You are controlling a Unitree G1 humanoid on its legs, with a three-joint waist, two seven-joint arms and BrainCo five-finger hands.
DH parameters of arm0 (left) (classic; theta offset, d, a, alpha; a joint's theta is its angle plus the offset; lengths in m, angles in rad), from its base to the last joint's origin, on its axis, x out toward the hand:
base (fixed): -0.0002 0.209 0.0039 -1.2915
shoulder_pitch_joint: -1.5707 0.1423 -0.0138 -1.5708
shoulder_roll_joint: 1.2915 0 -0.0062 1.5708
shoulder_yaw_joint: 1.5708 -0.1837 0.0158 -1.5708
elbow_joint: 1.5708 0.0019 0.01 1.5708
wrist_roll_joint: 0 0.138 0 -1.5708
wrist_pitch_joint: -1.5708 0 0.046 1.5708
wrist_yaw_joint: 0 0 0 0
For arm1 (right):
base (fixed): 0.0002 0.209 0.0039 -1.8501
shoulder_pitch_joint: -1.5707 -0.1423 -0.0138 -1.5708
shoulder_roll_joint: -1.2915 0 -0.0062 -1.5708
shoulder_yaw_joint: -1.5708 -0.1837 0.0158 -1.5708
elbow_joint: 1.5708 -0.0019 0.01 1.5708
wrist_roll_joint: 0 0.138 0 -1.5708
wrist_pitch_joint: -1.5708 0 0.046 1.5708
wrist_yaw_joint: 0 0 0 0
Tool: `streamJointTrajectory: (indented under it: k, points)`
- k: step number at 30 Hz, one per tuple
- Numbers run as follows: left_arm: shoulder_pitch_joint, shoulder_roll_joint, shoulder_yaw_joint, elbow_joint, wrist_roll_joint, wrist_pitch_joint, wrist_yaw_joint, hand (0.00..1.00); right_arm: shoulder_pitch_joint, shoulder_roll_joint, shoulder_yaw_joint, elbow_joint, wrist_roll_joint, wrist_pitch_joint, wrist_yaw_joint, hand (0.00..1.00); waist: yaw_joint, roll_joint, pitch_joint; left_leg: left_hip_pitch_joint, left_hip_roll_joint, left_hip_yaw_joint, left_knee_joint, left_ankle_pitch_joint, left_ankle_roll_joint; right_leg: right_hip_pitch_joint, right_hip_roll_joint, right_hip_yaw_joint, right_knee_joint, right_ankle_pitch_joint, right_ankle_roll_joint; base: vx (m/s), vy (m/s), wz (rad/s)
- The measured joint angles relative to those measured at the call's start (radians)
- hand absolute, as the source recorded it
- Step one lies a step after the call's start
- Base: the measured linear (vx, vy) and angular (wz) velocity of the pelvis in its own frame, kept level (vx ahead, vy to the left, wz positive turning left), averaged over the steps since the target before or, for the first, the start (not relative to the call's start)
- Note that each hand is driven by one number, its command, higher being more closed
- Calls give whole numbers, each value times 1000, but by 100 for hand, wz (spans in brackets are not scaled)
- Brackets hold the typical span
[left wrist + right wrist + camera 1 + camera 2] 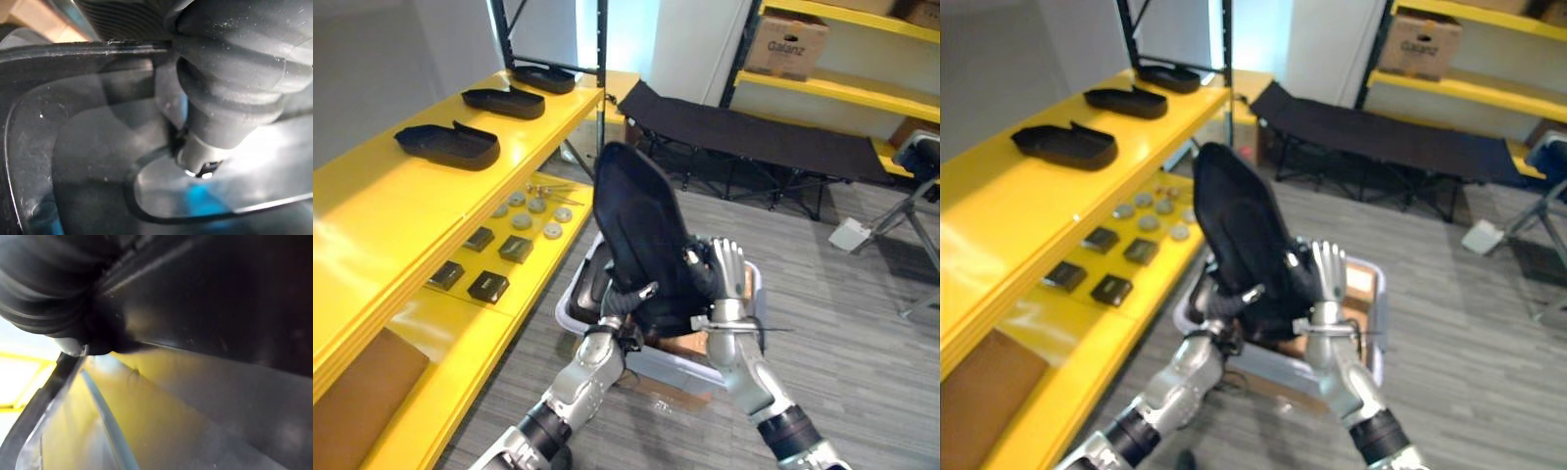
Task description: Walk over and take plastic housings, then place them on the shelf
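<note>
I hold a large black plastic housing (636,235) upright between both hands, above a pale bin (566,299) on the floor. My left hand (619,305) grips its lower left edge, with the thumb laid across the front. My right hand (727,266) presses flat against its right side, fingers straight and pointing up. The housing's glossy surface shows close up in the left wrist view (88,161) and in the right wrist view (220,298). On the top of the yellow shelf (372,211) to my left lie three more black housings: the nearest (448,145), the middle one (504,101) and the farthest (545,77).
The shelf's lower level carries small black boxes (487,285) and round grey discs (522,220); a brown board (362,392) lies at its near end. A black folding cot (754,137) stands behind the bin. Further yellow racking with a cardboard box (786,44) is at the back right.
</note>
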Motion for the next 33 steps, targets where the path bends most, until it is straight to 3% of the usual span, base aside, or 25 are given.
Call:
streamJointTrajectory:
  k: [2, 3, 10, 13, 18, 20, 24, 29, 33]
  points:
    - [0, 0, 0, 0, -7, -1, -1, 100, 0, 0, 1, 0, 0, 0, 0, 100, 0, -9, -6, 0, 1, 0, 0, -1, 0, 0, 1, 0, 0, 0, -1, 0, 0, 0]
    - [0, 0, 0, 0, -21, -2, -2, 100, 0, -1, 2, 0, 1, 0, 0, 0, -1, -13, -9, 0, 1, 1, 0, -1, 0, 0, 1, 0, 0, -1, -1, 0, 0, 0]
    - [24, 0, 4, -2, 23, -7, -7, 100, 39, 0, 8, -5, 53, -38, 0, 0, 0, -17, -11, 1, 1, 7, 0, -4, 1, -1, 0, 4, 0, -3, -4, 0, 0, -1]
    - [69, -3, 22, -40, 114, -7, -8, 100, 67, 4, 8, -19, 80, -65, 0, 0, 0, -17, -11, 5, 2, 16, 0, -7, -1, -5, 2, 8, 2, -6, -9, 1, -1, -7]
    - [96, -7, 158, -180, 404, -13, 1, 100, 154, -7, 18, -106, 110, -124, 57, 0, 1, -17, -11, 19, 6, 22, 0, -7, -1, -7, 5, 14, 22, -9, -12, 7, -8, -4]
    - [96, -14, 211, -243, 560, -48, 17, 100, 190, -6, 0, -184, 148, -149, 75, 0, 0, -16, -11, 26, 7, 22, 0, -7, -1, -2, 5, 14, 27, -12, -12, 0, 0, 0]
    - [135, -3, 292, -256, 811, -57, 38, 100, 193, -6, -144, -383, 242, -227, 88, 0, -6, -16, -12, 39, 7, 27, -1, -8, -2, 2, 5, 25, 32, -21, -19, -36, 2, -4]
    - [247, -1, 397, -256, 935, -46, 54, 100, 236, -1, -277, -499, 413, -295, 120, 0, -23, -17, -12, 38, 13, 47, -1, -19, -3, -14, 8, 42, 28, -23, -15, -64, 3, -11]
    - [294, -3, 472, -268, 1009, -46, 81, 100, 395, 70, -361, -519, 534, -323, 174, 0, -27, -13, -15, 38, 12, 55, -1, -21, -2, -18, 8, 53, 22, -23, -16, -8, 7, -7]
